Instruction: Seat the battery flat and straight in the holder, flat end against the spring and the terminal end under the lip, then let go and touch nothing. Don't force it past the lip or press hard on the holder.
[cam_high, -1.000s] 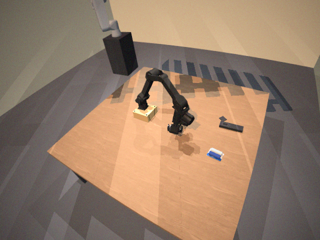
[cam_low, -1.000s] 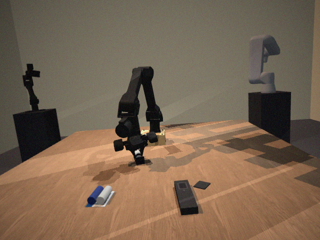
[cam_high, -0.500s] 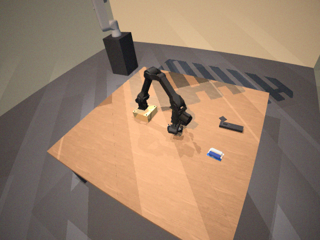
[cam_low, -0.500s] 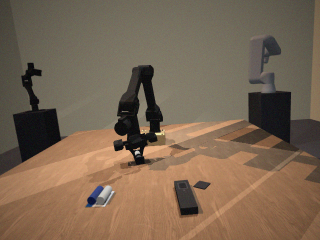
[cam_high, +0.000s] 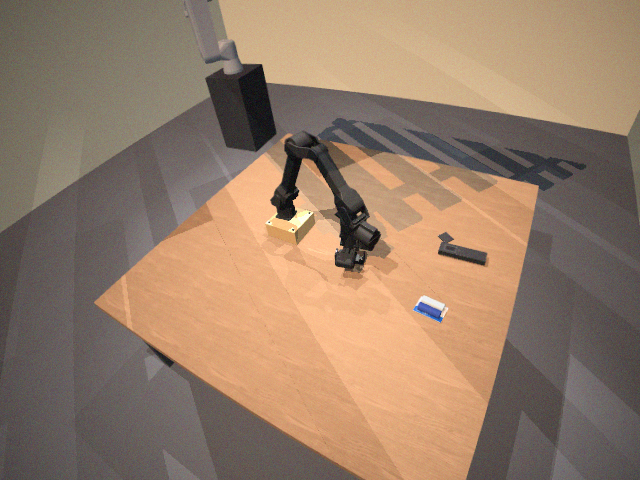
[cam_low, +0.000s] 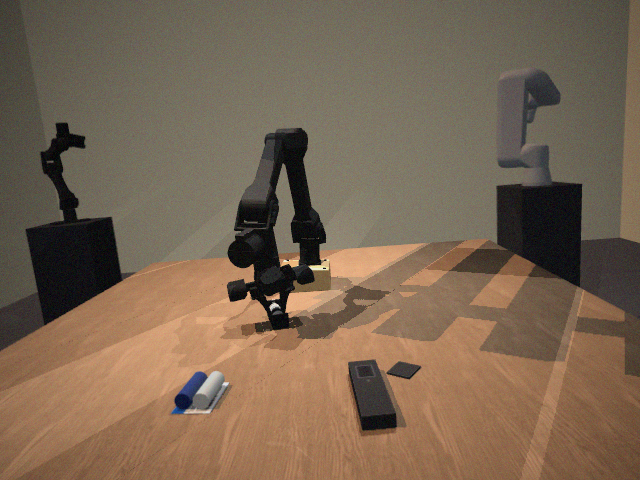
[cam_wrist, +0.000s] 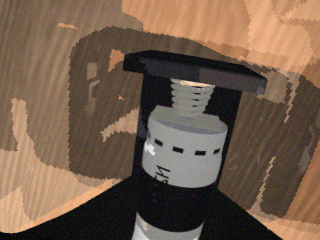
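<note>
My gripper (cam_high: 351, 260) (cam_low: 276, 312) (cam_wrist: 171, 191) is shut on the battery (cam_wrist: 182, 154) (cam_low: 274, 308), a grey cylinder with black bands. It holds the battery low over the table, near the middle. In the wrist view the battery points away from me, and its far end meets a grey coil spring (cam_wrist: 192, 96). The spring sits against the black end wall (cam_wrist: 194, 70) of the holder. The holder's dark channel (cam_wrist: 230, 110) shows on both sides of the battery. The battery's near end and the lip are hidden by my fingers.
A blue and a white cylinder lie on a small card (cam_high: 430, 308) (cam_low: 200, 391). A long black bar (cam_high: 461, 252) (cam_low: 371, 393) and a small black square (cam_high: 445, 237) (cam_low: 403, 369) lie to the side. The arm's tan base block (cam_high: 290, 225) (cam_low: 317, 273) stands behind. Two other robots stand on dark pedestals (cam_low: 537, 227) (cam_low: 69, 263) off the table.
</note>
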